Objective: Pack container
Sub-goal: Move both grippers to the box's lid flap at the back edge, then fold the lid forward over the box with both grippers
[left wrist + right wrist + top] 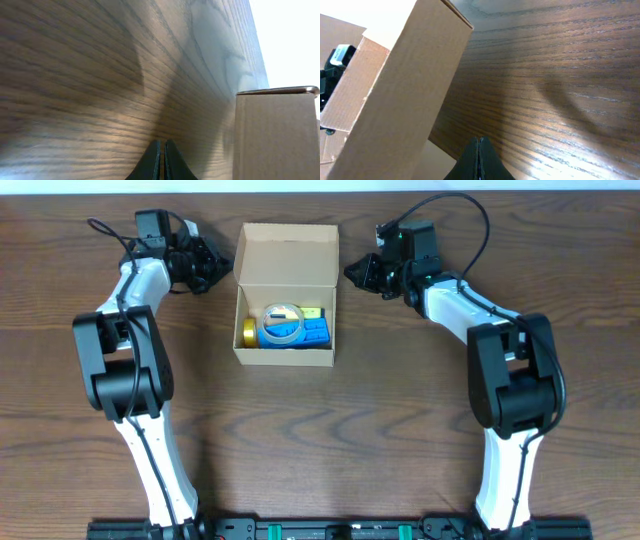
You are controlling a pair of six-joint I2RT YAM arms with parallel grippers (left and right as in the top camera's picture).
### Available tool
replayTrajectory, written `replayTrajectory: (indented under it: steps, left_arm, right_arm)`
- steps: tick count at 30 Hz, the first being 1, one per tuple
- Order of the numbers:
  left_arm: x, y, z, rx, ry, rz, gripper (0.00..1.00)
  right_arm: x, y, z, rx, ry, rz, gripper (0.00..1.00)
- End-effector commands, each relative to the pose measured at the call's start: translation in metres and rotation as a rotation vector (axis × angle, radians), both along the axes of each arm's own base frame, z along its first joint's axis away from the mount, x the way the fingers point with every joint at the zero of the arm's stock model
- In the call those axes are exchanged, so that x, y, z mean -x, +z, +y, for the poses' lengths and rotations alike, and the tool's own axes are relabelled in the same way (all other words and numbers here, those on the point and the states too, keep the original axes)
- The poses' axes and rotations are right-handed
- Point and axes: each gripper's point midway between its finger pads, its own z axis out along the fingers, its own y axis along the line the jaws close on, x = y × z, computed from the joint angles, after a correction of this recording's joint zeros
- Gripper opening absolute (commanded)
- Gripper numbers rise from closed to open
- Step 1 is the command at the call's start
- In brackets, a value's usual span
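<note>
The tan cardboard container [285, 358] sits at the table's middle back with its flap lid [287, 255] standing open. Inside lie a clear tape roll [281, 319], a yellow roll [249, 332] and a blue item [305, 332]. My left gripper [226, 268] is shut and empty, just left of the lid; the left wrist view shows its closed fingers [162, 150] and the box wall [277, 135]. My right gripper [352, 273] is shut and empty, just right of the lid; the right wrist view shows its closed fingers [479, 145] beside the box wall [405, 95].
The wood table [400, 410] stretches in front of the box. Both arms reach in from the front edge along the left and right sides. The table's back edge [320, 192] lies close behind the lid.
</note>
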Motion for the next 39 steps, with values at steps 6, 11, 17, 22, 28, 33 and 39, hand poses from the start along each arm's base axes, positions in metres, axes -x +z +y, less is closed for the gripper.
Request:
replayTrajectory:
  steps: [6,11,17,22,28,33,39]
  left_arm:
    - [-0.003,0.020,-0.018,0.139,-0.072,-0.059,0.05]
    - [-0.002,0.033,-0.028,0.208,-0.122,-0.096,0.05]
    - [-0.001,0.045,-0.034,0.262,-0.165,-0.132,0.05]
    - [-0.002,0.057,-0.037,0.295,-0.201,-0.181,0.05]
    - [-0.006,0.078,-0.041,0.327,-0.242,-0.228,0.05]
    - [-0.006,0.096,-0.043,0.342,-0.263,-0.243,0.05]
    - [0.003,0.111,-0.041,0.291,-0.259,-0.234,0.05]
  right_arm:
    - [0.001,-0.010,0.026,-0.059,0.069,-0.016,0.01]
    - [-0.009,0.006,0.033,-0.080,0.083,-0.118,0.01]
    - [-0.018,0.022,0.036,-0.103,0.089,-0.203,0.01]
    - [-0.016,0.035,0.042,-0.132,0.138,-0.263,0.01]
    - [-0.012,0.055,0.046,-0.142,0.182,-0.319,0.01]
    - [-0.010,0.080,0.044,-0.131,0.191,-0.363,0.01]
    - [-0.001,0.097,0.037,-0.058,0.195,-0.367,0.01]
